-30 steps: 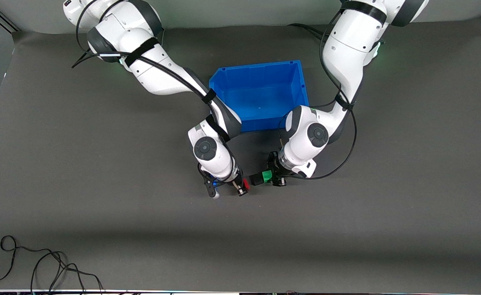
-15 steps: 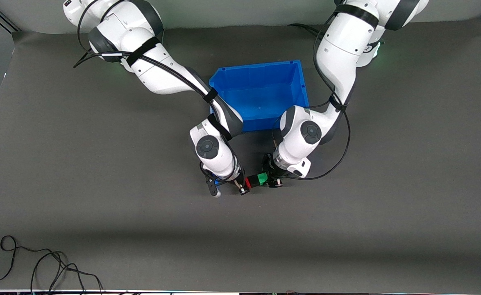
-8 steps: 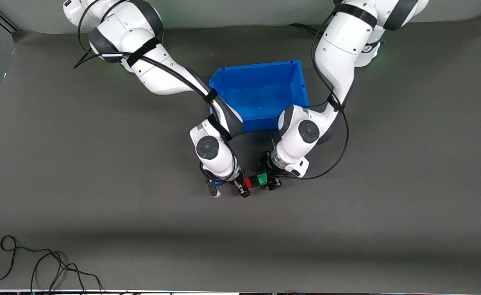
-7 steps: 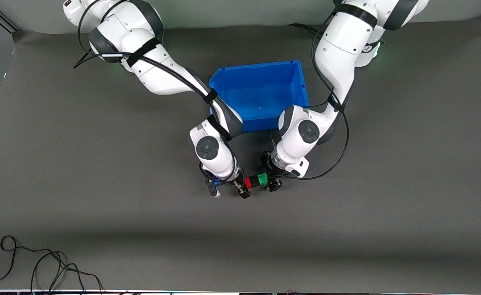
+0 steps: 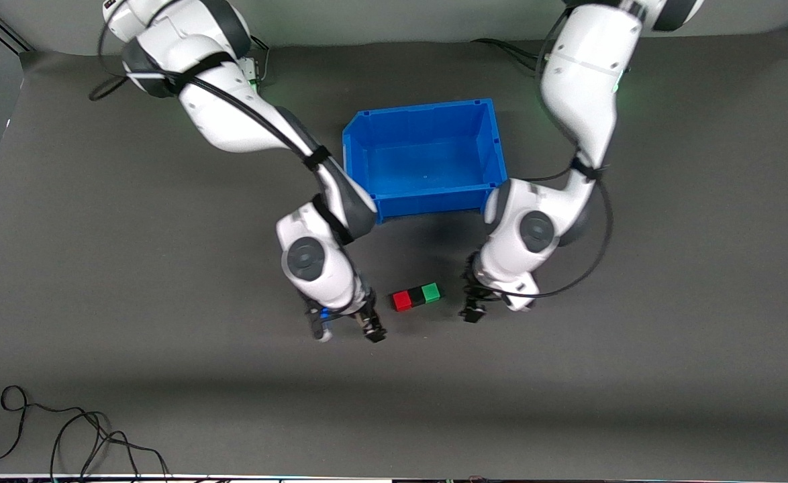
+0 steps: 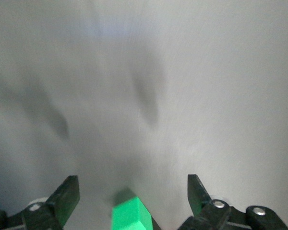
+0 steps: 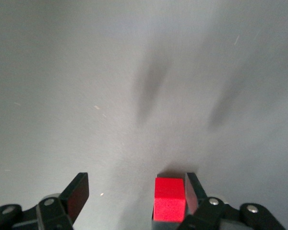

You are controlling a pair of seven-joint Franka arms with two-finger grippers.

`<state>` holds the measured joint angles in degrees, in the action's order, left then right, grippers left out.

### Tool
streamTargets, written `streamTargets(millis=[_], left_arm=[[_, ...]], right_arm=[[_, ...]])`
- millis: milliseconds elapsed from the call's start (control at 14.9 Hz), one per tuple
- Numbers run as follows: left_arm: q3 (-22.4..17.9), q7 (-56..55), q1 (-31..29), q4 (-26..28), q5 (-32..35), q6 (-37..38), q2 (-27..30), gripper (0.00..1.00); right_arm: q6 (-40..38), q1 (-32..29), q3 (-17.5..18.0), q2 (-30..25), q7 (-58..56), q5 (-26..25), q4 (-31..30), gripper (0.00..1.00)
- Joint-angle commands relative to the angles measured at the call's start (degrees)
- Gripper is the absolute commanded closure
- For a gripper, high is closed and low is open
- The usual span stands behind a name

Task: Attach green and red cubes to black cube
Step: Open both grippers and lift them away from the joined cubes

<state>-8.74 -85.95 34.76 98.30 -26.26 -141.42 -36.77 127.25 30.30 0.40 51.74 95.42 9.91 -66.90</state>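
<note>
Both grippers have backed off, fingers spread; red cube point(image 5: 402, 300), black cube point(image 5: 417, 296), green cube point(image 5: 431, 291) joined between them

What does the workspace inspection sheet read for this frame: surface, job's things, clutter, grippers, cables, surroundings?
Surface: dark grey mat covering the table.
Job's things: red cube, black cube and green cube lie in one touching row on the mat, black in the middle, nearer the front camera than the blue bin.
Clutter: nothing seen.
Grippers: left gripper open beside the green cube; right gripper open beside the red cube; neither holds anything.
Cables: loose black cable on the mat at the front edge.
Surroundings: pale wall behind the table, floor and metal frame at the left edge.
</note>
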Motion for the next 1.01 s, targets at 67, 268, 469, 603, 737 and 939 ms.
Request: streamTargets(millis=[67, 268, 469, 603, 737, 939], left_arm=[[-3.46, 19.81, -5.92, 3.92, 1.12, 14.12, 9.6, 0.0], [-5.49, 31.94, -9.96, 3.57, 7.42, 22.73, 14.43, 0.0], [-5.67, 47.13, -16.02, 1.82, 10.0, 31.17, 19.09, 0.0], [-5.76, 57.07, -19.54, -1.34, 10.35, 37.5, 20.5, 0.0], [-5.67, 66.12, -22.44, -5.99, 11.92, 42.52, 20.95, 0.0], [-5.76, 78.18, -22.72, -12.93, 16.93, 48.85, 21.21, 0.0]], right_arm=[[-13.84, -3.31, 0.3, -9.0, -8.47, -0.32, -0.68, 0.1], [-25.61, -7.08, 0.3, -15.51, -17.43, -0.32, -0.95, 0.1], [-37.04, -11.21, -0.14, -22.45, -28.32, -1.29, -1.12, 0.1], [-43.55, -14.63, -0.23, -26.75, -37.19, -1.64, -1.39, 0.1], [-49.61, -18.94, -0.23, -30.62, -46.5, -3.13, -1.47, 0.1], [-54.91, -25.53, -0.32, -36.16, -65.29, -6.2, -3.22, 0.1]])
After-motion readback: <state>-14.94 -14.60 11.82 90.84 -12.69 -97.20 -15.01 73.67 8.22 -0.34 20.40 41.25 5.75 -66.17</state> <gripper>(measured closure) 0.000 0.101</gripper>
